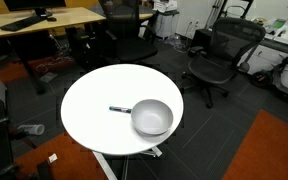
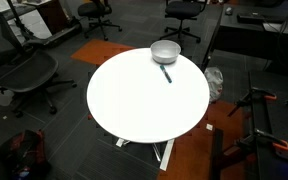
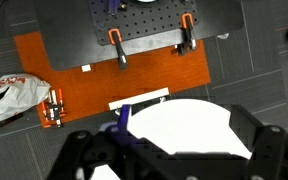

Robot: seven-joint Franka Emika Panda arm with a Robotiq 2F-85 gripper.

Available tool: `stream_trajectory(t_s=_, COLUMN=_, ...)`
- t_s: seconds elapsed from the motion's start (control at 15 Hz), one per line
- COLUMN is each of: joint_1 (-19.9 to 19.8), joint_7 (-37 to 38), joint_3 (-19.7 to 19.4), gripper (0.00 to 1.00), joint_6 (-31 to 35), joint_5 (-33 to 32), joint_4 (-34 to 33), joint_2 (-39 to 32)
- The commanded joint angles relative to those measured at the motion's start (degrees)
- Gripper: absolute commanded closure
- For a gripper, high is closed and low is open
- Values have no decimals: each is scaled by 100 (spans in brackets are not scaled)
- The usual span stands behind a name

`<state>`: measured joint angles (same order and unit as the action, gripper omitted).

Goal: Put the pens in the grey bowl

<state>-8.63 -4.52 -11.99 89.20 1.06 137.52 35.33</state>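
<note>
- Lying on the table (image 1: 84,110), the pen (image 1: 119,108) points at the bowl (image 1: 152,117), its tip just beside the rim.
- The bowl sits right of it and looks empty.
- In the wrist view the gripper (image 3: 172,150) hangs wide open, holding nothing.
- It would best straddle the pen's middle crosswise, clear of the rim.

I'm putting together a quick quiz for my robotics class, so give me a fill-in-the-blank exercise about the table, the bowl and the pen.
1. The round table is ____ in colour.
2. The pen lies on the tabletop, outside the ____ bowl.
3. The number of pens in view is ____.
4. In the wrist view, the floor mat is ____.

Missing words: white; grey; one; orange.
</note>
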Motion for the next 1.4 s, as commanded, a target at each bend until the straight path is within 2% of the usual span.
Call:
stream_trajectory(t_s=0.0, joint_1=-56, joint_7=896, joint_3=433, gripper=0, joint_6=565, joint_5=387, joint_4=418, joint_2=151)
stream_trajectory(t_s=0.53, joint_1=38, joint_7=2701, joint_3=1424, gripper=0, joint_6=2038, joint_5=636, joint_4=1031, joint_2=-22)
stream_trajectory(t_s=0.93, joint_1=154, joint_7=3226, joint_3=1689, gripper=0, joint_6=3115, joint_5=687, joint_4=1152, joint_2=-608)
stream_trajectory(t_s=1.33, joint_1=245, joint_7=3512, joint_3=1759, gripper=0, joint_6=4168, joint_5=634, joint_4=938, joint_2=-1687)
